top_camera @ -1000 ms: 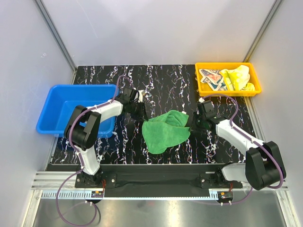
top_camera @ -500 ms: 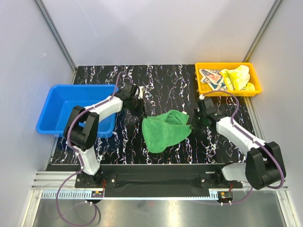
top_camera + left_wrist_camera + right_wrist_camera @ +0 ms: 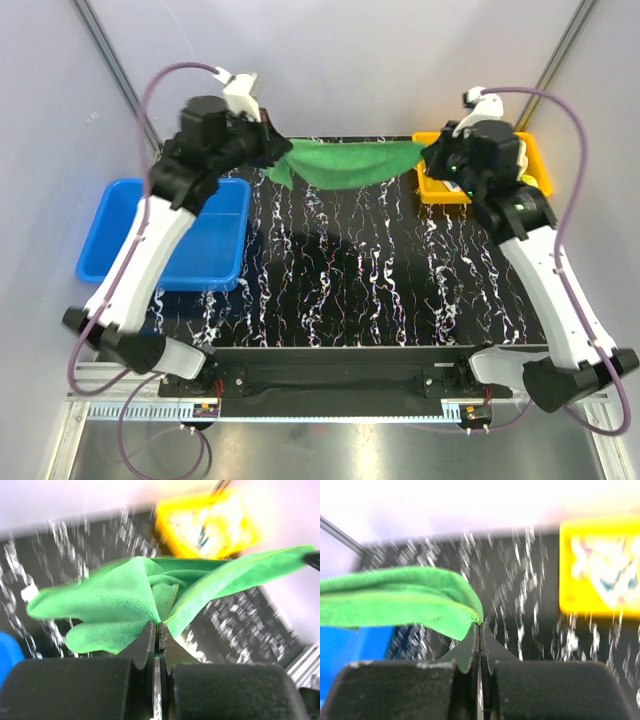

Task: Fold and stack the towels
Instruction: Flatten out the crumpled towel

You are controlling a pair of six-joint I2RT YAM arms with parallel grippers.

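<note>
The green towel (image 3: 345, 163) hangs stretched in the air between both grippers, high above the far part of the table. My left gripper (image 3: 277, 152) is shut on its left corner; in the left wrist view the green towel (image 3: 115, 602) bunches at the left gripper's (image 3: 159, 626) closed tips. My right gripper (image 3: 428, 152) is shut on its right corner; the right wrist view shows the towel (image 3: 395, 600) pinched at the right gripper's (image 3: 480, 626) tips. The pale yellow towel (image 3: 530, 183) lies in the yellow bin, mostly hidden by the right arm. The cream printed towel shows blurred in the bin (image 3: 600, 575).
A yellow bin (image 3: 434, 190) stands at the far right of the black marbled table (image 3: 350, 280). An empty blue bin (image 3: 110, 240) stands at the left edge. Grey walls enclose the sides and back.
Both grippers have taken hold of the green towel's corners, lifted it off the table and pulled it taut high at the far side. Both arms have risen and extended.
</note>
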